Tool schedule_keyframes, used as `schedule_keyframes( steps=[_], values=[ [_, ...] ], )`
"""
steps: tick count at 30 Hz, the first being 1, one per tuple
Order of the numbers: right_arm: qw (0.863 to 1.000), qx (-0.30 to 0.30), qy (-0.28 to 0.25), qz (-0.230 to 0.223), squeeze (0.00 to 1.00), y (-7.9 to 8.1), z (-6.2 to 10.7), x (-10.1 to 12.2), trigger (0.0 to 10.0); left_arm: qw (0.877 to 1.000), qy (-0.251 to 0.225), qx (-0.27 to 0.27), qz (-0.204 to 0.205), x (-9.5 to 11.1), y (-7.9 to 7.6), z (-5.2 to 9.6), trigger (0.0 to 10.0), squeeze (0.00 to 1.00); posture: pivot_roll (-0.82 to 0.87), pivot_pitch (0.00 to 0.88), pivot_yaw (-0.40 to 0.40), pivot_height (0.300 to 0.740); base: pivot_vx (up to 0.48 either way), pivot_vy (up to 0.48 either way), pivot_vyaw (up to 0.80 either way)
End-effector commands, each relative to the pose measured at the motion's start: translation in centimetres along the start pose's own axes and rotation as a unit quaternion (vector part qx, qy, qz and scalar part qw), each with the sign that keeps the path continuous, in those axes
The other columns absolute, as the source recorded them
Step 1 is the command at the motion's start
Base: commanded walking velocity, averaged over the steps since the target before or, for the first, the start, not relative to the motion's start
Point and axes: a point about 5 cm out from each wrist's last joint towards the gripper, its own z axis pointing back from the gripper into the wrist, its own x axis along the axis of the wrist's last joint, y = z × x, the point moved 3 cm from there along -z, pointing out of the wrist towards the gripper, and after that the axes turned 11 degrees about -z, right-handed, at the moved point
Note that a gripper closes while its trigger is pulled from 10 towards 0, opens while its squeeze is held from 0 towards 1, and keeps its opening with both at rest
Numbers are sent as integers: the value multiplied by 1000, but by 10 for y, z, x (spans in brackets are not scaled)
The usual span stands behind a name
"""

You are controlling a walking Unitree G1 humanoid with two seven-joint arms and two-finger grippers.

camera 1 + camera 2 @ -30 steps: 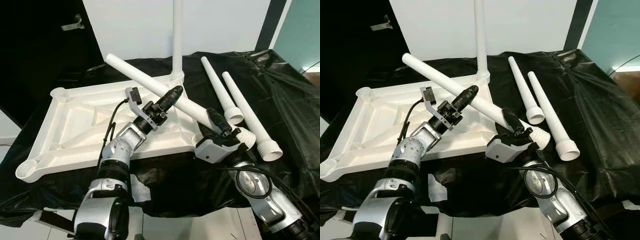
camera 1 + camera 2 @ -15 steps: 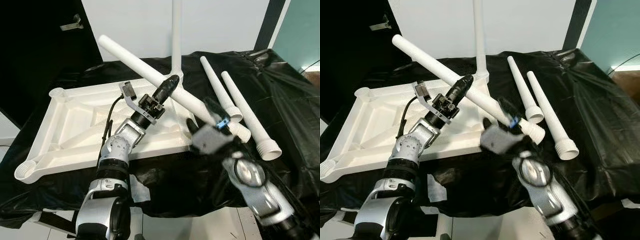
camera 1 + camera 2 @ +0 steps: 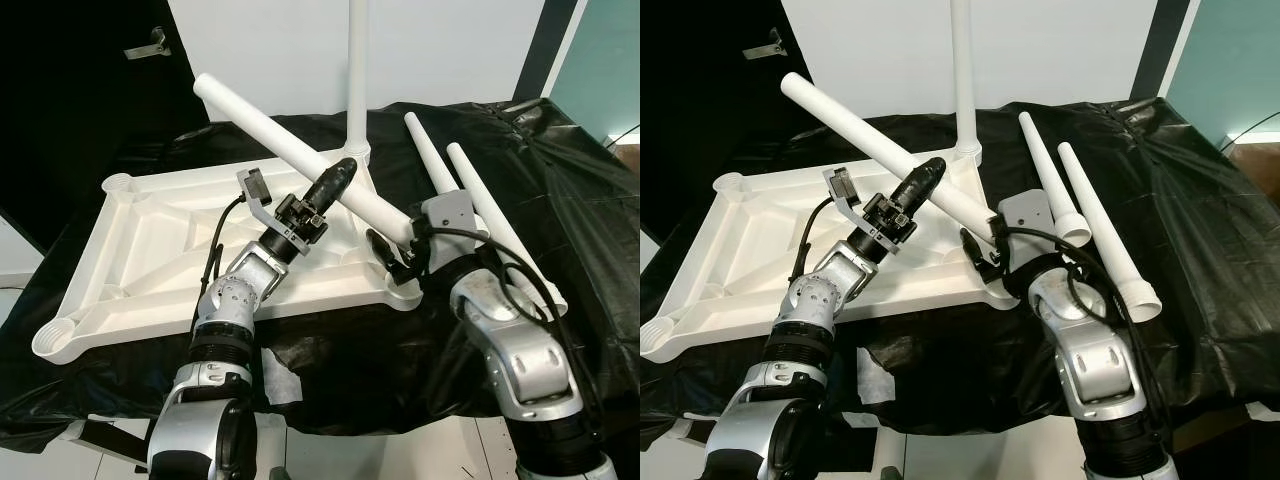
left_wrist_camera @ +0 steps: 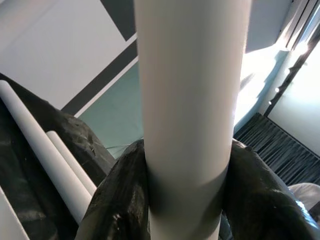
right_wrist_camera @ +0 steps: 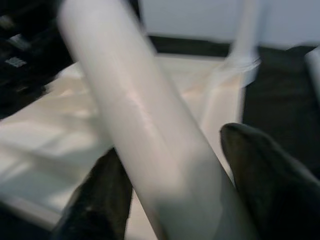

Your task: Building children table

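Since a second ago our right arm has swung up and in, so in the eye views our right end effector now sits at the lower end of the tilted white leg, above the near corner of the upturned tabletop on the black-draped bench. Our left end effector grips that leg mid-length, and the left wrist view shows its fingers clamped around the tube. In the right wrist view the leg lies between the right fingers, which stand slightly apart from it.

My left arm stretched forward, wrist angled up toward far right; left gripper fingers clamped around white tube, one each side. My right arm bent at elbow, forearm reaching left; right gripper at near right, black fingers straddling tube's lower end.
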Motion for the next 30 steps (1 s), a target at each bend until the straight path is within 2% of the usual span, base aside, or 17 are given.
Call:
schedule_keyframes(
  steps=[1,6,7,8,9,14,15,16,17,18,19,20,22,27,28,29,30],
  values=[
    [998,18,51,-28,0,3,-1,-19,0,998,-27,-54,0,9,-14,-6,0,0,-146,1,70,740,0,0,0],
    [997,19,61,-35,0,3,-2,-20,0,998,-34,-56,3,12,-15,-5,0,0,-144,0,67,740,0,0,0],
    [997,16,64,-40,0,2,-2,-18,0,998,-36,-58,5,13,-15,-4,0,839,-144,1,66,740,0,0,0],
    [997,16,64,-40,0,2,-2,-18,0,998,-36,-58,5,13,-15,-4,0,839,-144,1,66,740,0,0,0],
    [997,14,66,-43,0,2,-2,-17,0,997,-38,-60,6,13,-16,-4,0,1000,-144,1,66,740,0,0,0],
    [997,4,66,-44,0,-1,-3,-12,0,996,-42,-73,8,14,-19,-3,0,1000,-145,1,67,740,0,0,0],
    [998,-8,58,-14,0,-3,-4,-8,0,997,-43,-71,7,14,-19,-3,10000,1000,-147,2,68,740,0,0,0],
    [997,-32,47,50,0,-7,-5,-3,0,997,-43,-66,3,15,-19,-5,10000,1000,-150,3,70,740,0,0,0],
    [997,-32,47,50,0,-7,-5,-3,0,997,-43,-66,3,15,-19,-5,10000,1000,-150,3,70,740,0,0,0],
    [994,-45,41,94,0,-8,-6,1,0,997,-43,-61,-1,15,-18,-6,10000,1000,-151,3,70,740,0,0,0],
    [994,-45,41,94,0,-8,-6,1,0,997,-43,-61,-1,15,-18,-6,10000,1000,-151,3,70,740,0,0,0],
    [983,-66,29,167,0,-9,-8,4,0,998,-37,-51,-12,14,-17,-9,10000,1000,-154,4,72,740,0,0,0],
    [967,-84,15,242,0,-7,-9,6,0,998,-32,-39,-25,12,-15,-12,10000,1000,-156,4,73,740,0,0,0],
    [953,-94,2,287,0,-2,-11,5,0,998,-48,-36,-19,17,-14,-13,10000,1000,-158,4,74,740,0,0,0],
    [942,-100,-5,319,0,0,-11,7,0,998,-53,-35,-17,20,-15,-14,10000,0,-158,4,75,740,0,0,0],
    [942,-100,-5,319,0,0,-11,7,0,998,-53,-35,-17,20,-15,-14,10000,0,-158,4,75,740,0,0,0],
    [934,-104,-10,341,0,1,-12,8,0,998,-55,-35,-16,21,-15,-14,10000,0,-158,4,75,740,0,0,0]
  ],
)
